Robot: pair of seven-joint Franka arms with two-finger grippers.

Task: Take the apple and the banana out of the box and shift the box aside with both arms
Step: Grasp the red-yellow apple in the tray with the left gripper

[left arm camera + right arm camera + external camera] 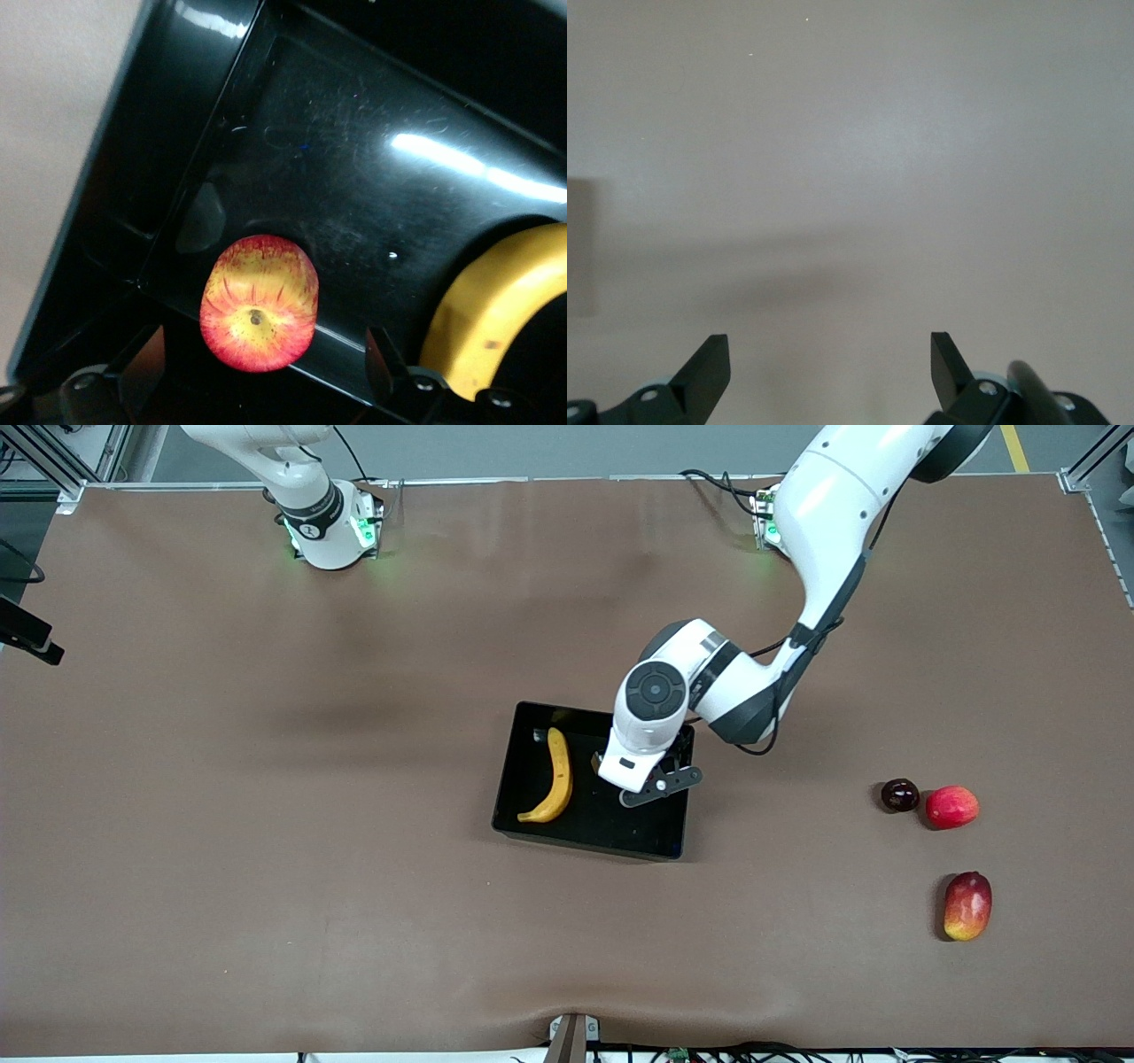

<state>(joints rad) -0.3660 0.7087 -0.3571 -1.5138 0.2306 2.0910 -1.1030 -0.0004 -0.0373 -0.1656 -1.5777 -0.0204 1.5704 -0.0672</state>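
Across the brown table (266, 824), taking the front view as a clock face with twelve toward the arm bases: black box (509, 779) near the middle; three loose fruits well apart from it at about three o'clock, toward the left arm's end.

Reaching down from the one o'clock corner into the box: left arm (833, 531); waiting up by eleven o'clock: right arm (310, 496), with the right gripper (830, 363) spread wide over bare table and holding nothing.

Inside the box, in the half toward the right arm's end: banana (555, 775), long axis running roughly twelve to six, curve bowing toward the box's middle.

In the other half, hidden under the wrist in the front view: apple (260, 314), resting on the box floor close to a wall, dimpled top facing up.

Hanging right over that apple: left gripper (257, 363), jaws fully apart, one finger to either side of the fruit, not touching it.

Judged from this: apple directly beneath the left gripper, so a straight drop and squeeze looks like the next need; banana nearer the right arm's end.
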